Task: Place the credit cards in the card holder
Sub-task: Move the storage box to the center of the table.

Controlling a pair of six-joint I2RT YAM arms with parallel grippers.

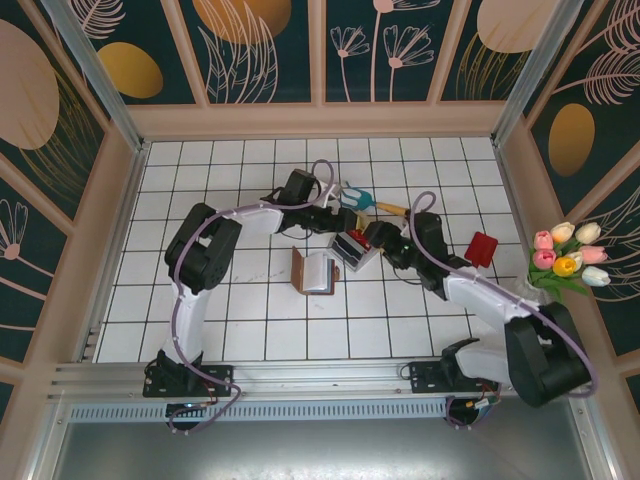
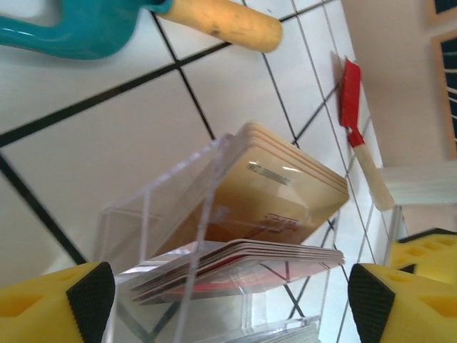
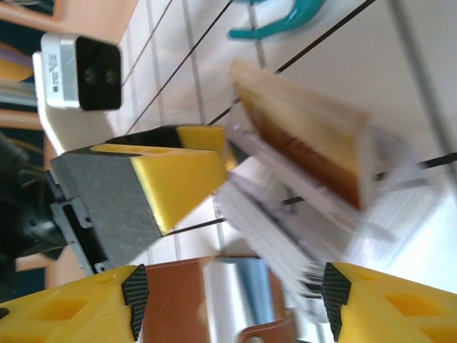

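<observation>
The credit cards stand in stacks inside a small clear plastic box (image 1: 355,248): a tan stack (image 2: 285,182) and a red and pale stack (image 2: 250,261). My left gripper (image 2: 232,304) is open over this box, with one yellow finger on each side of it. The card holder (image 1: 315,272), a reddish-brown wallet, lies open just left of the box. My right gripper (image 3: 233,296) is open too, with the card holder (image 3: 178,304) and the box's near corner below its fingers. In the top view both grippers, left (image 1: 338,228) and right (image 1: 378,243), meet at the box.
A blue-headed garden fork (image 1: 357,197) with a wooden handle lies just behind the box. A red-bladed tool (image 1: 482,248) lies to the right. Tulips (image 1: 566,257) stand at the right wall. The left gripper's finger (image 3: 168,182) is close beside the right gripper.
</observation>
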